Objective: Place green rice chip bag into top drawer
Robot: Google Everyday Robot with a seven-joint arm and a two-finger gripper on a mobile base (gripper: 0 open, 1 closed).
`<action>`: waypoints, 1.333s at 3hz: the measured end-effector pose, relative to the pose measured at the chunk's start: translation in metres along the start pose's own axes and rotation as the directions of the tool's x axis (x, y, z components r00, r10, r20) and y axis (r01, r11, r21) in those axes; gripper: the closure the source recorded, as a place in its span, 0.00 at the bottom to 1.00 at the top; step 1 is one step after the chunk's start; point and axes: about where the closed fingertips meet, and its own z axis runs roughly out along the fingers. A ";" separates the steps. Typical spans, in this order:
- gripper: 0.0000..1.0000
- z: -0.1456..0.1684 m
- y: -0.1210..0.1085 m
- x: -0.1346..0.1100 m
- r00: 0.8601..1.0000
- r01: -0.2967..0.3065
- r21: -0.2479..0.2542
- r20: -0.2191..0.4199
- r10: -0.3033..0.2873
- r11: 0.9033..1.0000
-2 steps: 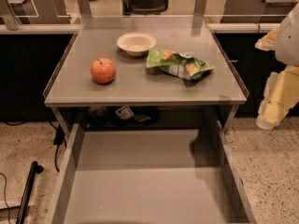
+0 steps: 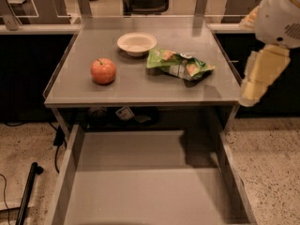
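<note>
The green rice chip bag [image 2: 179, 64] lies crumpled on the grey table top [image 2: 140, 86], right of centre, just in front of and to the right of a small white bowl. The top drawer [image 2: 145, 186] is pulled out below the table's front edge, and nothing shows inside it. My arm comes in from the upper right. Its pale yellow gripper [image 2: 250, 95] hangs beside the table's right front corner, apart from the bag and to its right. It holds nothing that I can see.
A red-orange apple [image 2: 103, 71] sits at the left of the table. The white bowl [image 2: 136, 43] stands at the back centre. Chairs and desks stand behind the table. A black cable and a pole [image 2: 28, 191] lie on the speckled floor at the left.
My arm and gripper have moved left and a little up, closer to the table's right edge. The bag, apple, bowl and drawer have not moved.
</note>
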 end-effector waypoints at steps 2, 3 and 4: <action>0.00 0.000 -0.025 -0.029 0.999 0.010 0.054 0.037 -0.012 0.998; 0.00 0.003 -0.027 -0.034 0.998 0.020 0.062 0.058 -0.024 0.998; 0.00 0.025 -0.032 -0.046 0.994 0.034 0.052 0.102 -0.039 0.998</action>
